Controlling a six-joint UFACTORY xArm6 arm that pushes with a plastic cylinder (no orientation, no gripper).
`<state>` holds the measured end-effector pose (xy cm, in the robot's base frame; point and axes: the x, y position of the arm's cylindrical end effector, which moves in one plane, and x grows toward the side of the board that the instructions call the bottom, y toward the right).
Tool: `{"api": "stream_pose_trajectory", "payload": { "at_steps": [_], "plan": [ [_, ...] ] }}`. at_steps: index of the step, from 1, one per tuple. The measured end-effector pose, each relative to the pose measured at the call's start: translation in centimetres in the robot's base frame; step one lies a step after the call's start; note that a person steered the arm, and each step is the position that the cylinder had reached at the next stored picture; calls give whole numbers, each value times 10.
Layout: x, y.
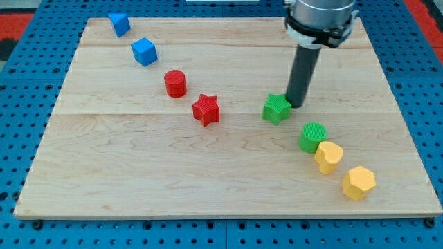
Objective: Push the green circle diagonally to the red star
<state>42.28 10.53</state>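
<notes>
The green circle (313, 136) is a ribbed green cylinder at the view's lower right. The red star (206, 109) lies near the board's middle, up and to the left of the circle. My tip (297, 105) is the lower end of a dark rod. It stands just right of a green star (276, 108), touching or almost touching it. The tip is above the green circle in the view, a short gap away, and well right of the red star.
A red cylinder (175, 83) and two blue blocks (145, 51) (120, 24) run up to the view's top left. Two yellow blocks (329, 156) (358, 182) lie below and right of the green circle. The wooden board (104, 180) rests on a blue pegboard.
</notes>
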Motion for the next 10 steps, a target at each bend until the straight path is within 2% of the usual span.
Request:
{"api": "stream_pose_trajectory", "payload": {
  "at_steps": [2,3,4,5,6,8,10],
  "plan": [
    [42,-102],
    [42,-105],
    [23,-50],
    [23,12],
    [27,43],
    [70,44],
    [100,4]
  ]
}}
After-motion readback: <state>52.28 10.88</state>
